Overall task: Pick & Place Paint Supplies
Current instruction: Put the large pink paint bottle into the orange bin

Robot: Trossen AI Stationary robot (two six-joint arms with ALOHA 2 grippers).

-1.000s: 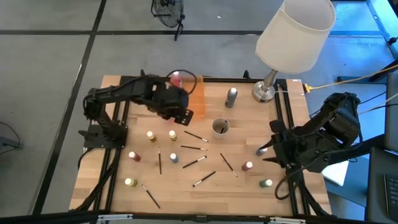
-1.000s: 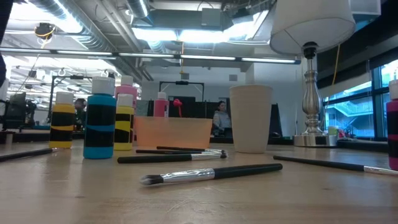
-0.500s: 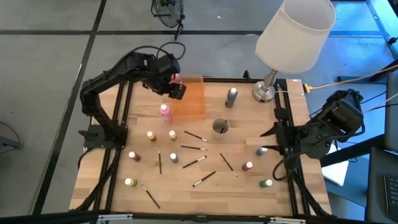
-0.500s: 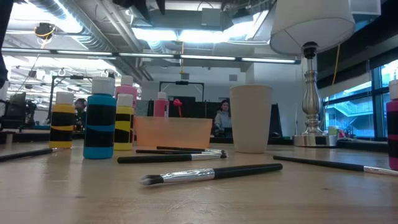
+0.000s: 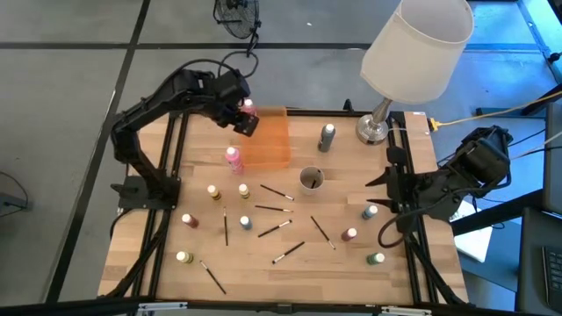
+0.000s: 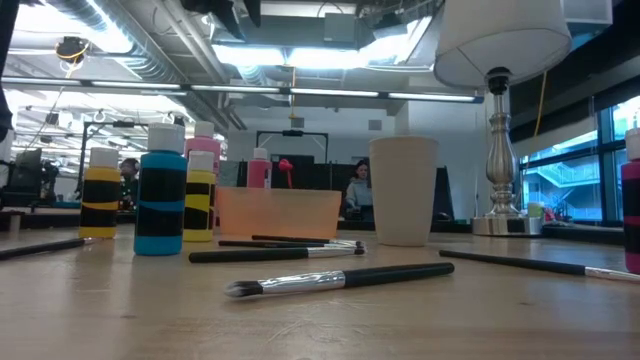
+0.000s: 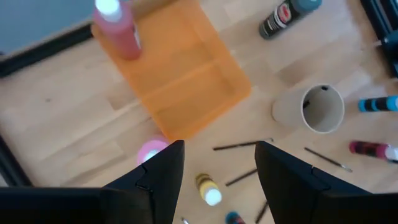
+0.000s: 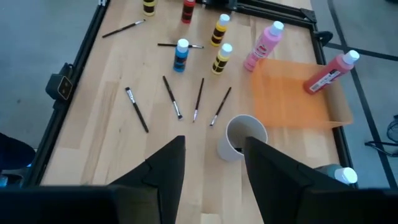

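I am working at a pale wooden butcher-block table [image 5: 342, 263] framed by black metal rails [image 5: 164, 228]. Around it, a grey concrete floor [image 5: 70, 79] crossed by dark seams is spreading out. At about one o'clock on the table, a silver-based lamp with a big white drum shade [image 5: 417, 48] is standing, and a yellow cable [image 5: 492, 111] is running off toward three o'clock. At twelve o'clock, a black floor fan [image 5: 237, 16] is sitting. Across the room, long ceiling lights [image 6: 300, 55] are glowing among exposed ducts, daylight is coming through tall windows [image 6: 560, 170] at three o'clock, and a person [image 6: 357, 185] is sitting far back.
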